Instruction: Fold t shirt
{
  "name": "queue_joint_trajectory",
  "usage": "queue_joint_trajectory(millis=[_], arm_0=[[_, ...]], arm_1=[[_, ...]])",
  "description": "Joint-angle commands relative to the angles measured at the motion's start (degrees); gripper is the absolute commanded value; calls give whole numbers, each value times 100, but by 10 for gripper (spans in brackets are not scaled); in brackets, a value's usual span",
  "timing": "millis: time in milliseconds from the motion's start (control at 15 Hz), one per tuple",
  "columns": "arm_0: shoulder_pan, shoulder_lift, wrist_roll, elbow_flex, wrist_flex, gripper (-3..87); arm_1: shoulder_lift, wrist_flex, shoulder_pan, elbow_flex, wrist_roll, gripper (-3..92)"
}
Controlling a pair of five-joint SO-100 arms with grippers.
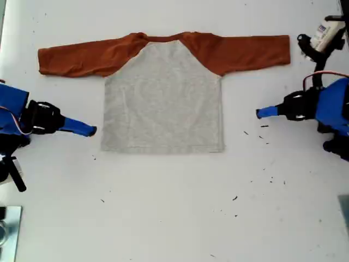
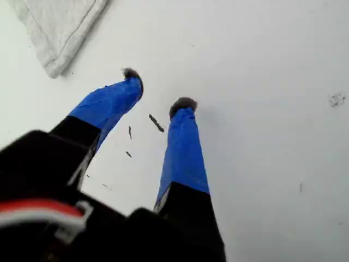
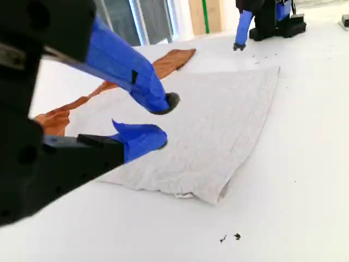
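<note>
While the grey, rust-sleeved t shirt lies flat, my second gripper, parted and empty, hovers nearer its hem corner than my first gripper, likewise parted.

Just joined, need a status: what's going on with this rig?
Two arms are set to fold the t shirt, which lies flat and unfolded on the white table with its sleeves spread. My first pincer is at the exterior view's right, open over bare table, apart from the shirt. My second pincer is at the exterior view's left, open, close by the shirt's side edge near the hem. Neither holds anything.
</note>
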Motion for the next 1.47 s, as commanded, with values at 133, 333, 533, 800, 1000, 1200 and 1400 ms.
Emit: queue_joint_trajectory(millis=[133,333,533,800,1000,1200,1400], arm_0=[[-70,44,26,53,-9,23],[97,44,62,53,-9,-2],[211,44,70,53,-9,-2],[334,44,132,62,-9,2],[316,44,167,62,-18,11],[308,44,185,62,-18,12],[308,44,193,62,-26,10]], arm_1=[[97,-53,229,246,88,36],[79,44,-53,-237,1046,35],[-2602,598,1107,-2997,-167,36],[-5651,1573,3410,-6486,-2531,107],[-7128,1485,4482,-7875,-3885,352],[-7576,255,5300,-7075,-4693,361],[-8104,-1582,5616,-5643,-5098,340]])
